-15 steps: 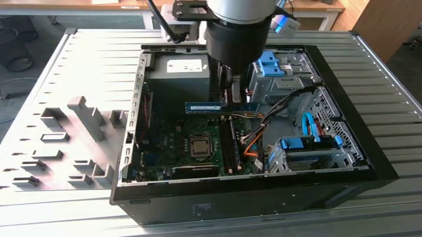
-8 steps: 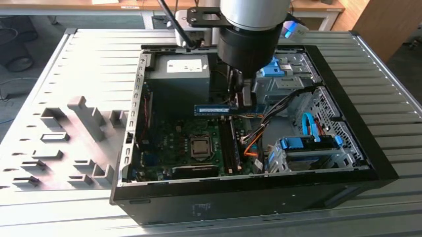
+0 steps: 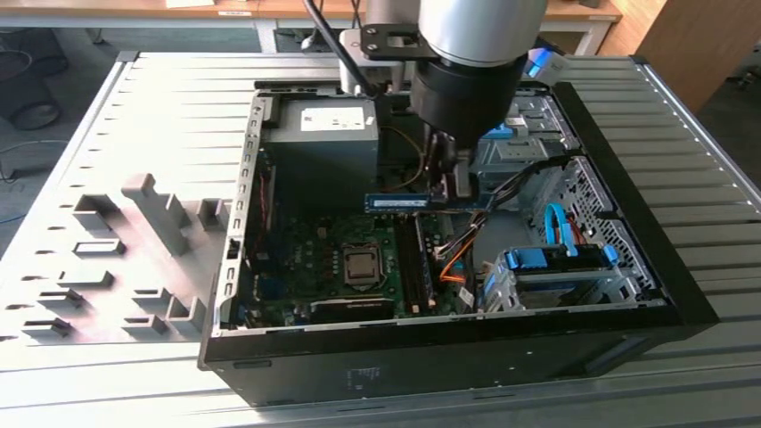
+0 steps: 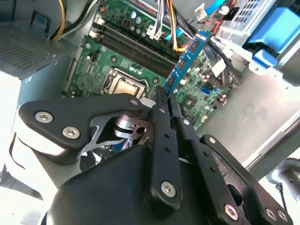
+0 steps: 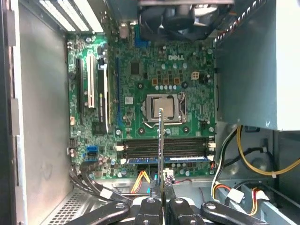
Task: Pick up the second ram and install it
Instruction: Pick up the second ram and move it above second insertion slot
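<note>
One ram (image 3: 398,204): broadside in exterior view, edge-on in first wrist view.

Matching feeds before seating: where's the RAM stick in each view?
Exterior view: RAM stick level above the motherboard, jutting from the gripper toward the exterior view's left.
Second wrist view: RAM stick slanting from the gripper over the motherboard.
First wrist view: RAM stick edge-on, crossing the memory slots.
Shared landmark: CPU socket.
</note>
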`<state>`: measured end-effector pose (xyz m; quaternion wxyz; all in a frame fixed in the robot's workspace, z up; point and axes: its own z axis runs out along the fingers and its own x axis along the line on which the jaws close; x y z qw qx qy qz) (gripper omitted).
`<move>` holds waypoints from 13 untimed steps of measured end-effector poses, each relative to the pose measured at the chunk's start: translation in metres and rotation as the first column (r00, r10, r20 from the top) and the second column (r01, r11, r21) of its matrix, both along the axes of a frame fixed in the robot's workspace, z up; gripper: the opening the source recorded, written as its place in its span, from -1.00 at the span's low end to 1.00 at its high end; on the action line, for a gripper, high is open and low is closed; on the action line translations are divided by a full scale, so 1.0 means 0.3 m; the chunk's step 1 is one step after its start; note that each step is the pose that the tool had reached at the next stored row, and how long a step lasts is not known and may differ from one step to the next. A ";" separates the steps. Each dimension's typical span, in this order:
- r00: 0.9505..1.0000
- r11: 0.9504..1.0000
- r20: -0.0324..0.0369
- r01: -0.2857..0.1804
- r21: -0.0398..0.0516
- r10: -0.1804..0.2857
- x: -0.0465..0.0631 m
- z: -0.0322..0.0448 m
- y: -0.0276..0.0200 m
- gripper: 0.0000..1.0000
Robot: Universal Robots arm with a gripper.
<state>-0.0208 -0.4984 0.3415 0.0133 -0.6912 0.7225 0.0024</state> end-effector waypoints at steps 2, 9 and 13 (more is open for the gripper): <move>1.000 1.000 0.000 0.000 0.000 0.000 0.011 -0.006 0.000 -0.72; 1.000 1.000 0.000 0.000 0.000 0.000 0.051 -0.037 0.000 -0.72; 1.000 1.000 0.000 0.000 0.000 0.000 0.050 -0.061 0.000 -0.72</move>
